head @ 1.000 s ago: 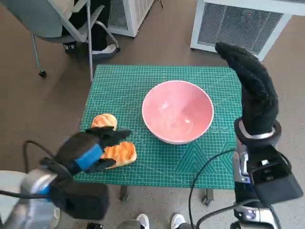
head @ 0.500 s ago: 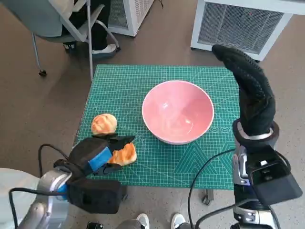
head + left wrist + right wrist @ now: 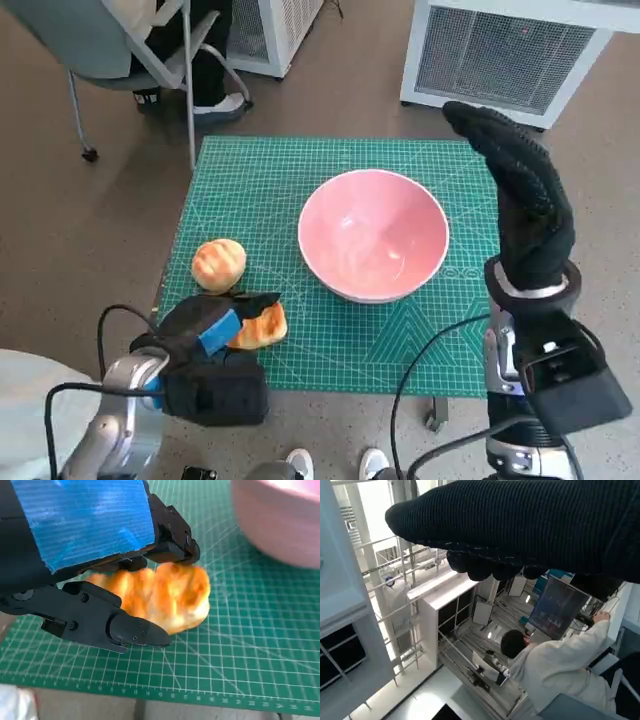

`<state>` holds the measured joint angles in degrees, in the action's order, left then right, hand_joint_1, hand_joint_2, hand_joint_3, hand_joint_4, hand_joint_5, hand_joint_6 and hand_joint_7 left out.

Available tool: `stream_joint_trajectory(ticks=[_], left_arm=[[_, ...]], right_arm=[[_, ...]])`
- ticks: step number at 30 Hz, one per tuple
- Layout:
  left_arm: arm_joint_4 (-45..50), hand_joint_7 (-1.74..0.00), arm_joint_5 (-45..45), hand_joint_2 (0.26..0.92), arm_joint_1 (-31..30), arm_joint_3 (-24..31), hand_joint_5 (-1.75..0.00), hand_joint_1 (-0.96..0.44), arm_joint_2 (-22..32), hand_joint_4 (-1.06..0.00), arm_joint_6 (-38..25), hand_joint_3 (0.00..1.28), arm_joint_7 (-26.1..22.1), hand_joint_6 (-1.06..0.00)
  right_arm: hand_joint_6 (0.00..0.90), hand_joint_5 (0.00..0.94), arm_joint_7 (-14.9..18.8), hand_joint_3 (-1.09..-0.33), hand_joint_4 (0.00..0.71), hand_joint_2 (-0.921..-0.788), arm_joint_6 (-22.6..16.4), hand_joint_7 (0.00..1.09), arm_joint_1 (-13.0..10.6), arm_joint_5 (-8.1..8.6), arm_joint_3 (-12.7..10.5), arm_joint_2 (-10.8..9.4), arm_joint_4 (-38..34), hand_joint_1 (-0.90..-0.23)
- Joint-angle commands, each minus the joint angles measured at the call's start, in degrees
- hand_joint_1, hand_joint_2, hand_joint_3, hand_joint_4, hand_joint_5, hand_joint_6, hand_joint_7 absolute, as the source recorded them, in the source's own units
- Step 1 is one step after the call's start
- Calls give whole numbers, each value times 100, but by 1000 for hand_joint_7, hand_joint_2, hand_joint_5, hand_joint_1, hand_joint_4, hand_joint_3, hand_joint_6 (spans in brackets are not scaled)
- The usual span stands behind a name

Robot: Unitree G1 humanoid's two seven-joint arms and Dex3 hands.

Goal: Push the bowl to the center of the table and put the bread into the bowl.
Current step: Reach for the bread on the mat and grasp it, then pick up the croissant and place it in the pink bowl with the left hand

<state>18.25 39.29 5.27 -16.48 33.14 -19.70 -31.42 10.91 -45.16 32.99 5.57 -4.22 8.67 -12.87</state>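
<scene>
Bread comes first, at the near edge of the green cutting mat (image 3: 300, 180). The left hand (image 3: 205, 325) is lower and nearer the robot than it was 1 second ago. Its black fingers (image 3: 172, 535) now curl over the flat orange-brown bread piece (image 3: 170, 597), with another finger (image 3: 125, 627) low beside it. It looks like the hand is closing around the bread, but I cannot tell if it has a firm hold yet. The bread seems to lie on the mat, not lifted.

Just past it sits the small round golden bread roll (image 3: 219, 264). The hand was partly over it before. Now it shows whole, apart from the hand.

Farther on, the big pink round bowl (image 3: 372, 246) has stayed near the middle of the mat. So the push looks done, and the bread step is next.

The right hand in the black knitted glove (image 3: 520, 200) is raised beside the bowl with straight fingers, holding nothing. Beyond the table are 2 white machines and a chair.
</scene>
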Motion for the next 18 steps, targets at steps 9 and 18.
stream_joint_trajectory(ticks=[9, 18], left_arm=[[-439, -1072, -646, 921, -138, 264, -1273, 33, 33, -650, 922, 141, 421, -534], [-260, -1205, -1073, 921, -30, 547, -1278, 5, 25, -646, 1063, 139, 365, -516]], right_arm=[[46, 13, 34, -581, 420, -921, -19, 738, -73, 24, 19, -21, -105, -490], [43, 13, 42, -580, 420, -921, -10, 745, -89, 54, 15, -16, -104, -487]])
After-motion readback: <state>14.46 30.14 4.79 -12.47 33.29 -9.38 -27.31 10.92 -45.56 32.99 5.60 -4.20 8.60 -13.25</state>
